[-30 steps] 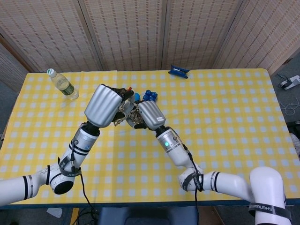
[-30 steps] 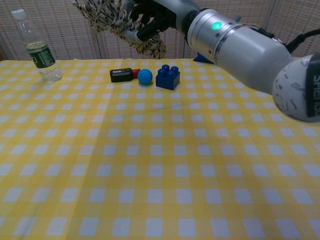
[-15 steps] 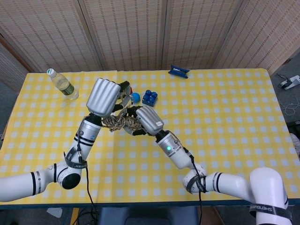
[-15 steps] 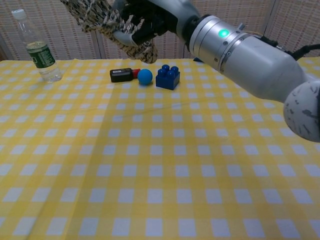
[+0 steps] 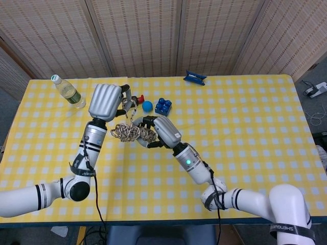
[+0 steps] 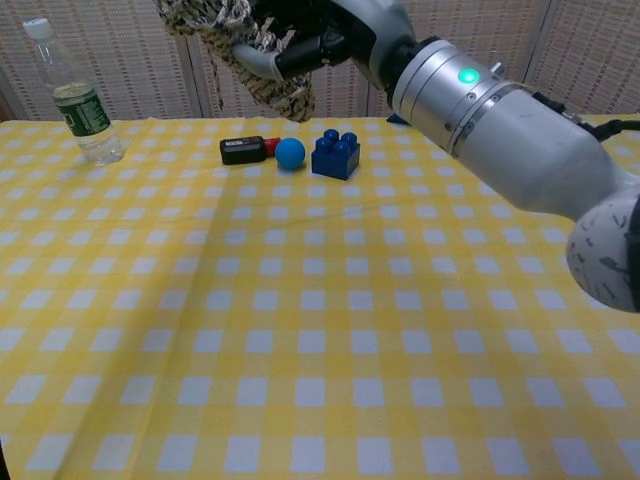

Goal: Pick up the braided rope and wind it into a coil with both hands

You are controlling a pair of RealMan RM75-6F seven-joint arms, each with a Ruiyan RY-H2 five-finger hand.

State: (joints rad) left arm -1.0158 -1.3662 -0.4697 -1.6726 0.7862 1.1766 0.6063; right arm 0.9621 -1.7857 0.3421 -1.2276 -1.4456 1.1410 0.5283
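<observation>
Head view: up high, looking down and forward over the whole counter to the back screens. Chest view: way lower, near counter level, facing forward, much closer in. Shared between both: bottle, blue ball, blue block, rope.

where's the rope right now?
The rope is bunched up off the table, held between the left robot hand and the right robot hand, left of centre in the head view, in front of the blue ball.
</observation>
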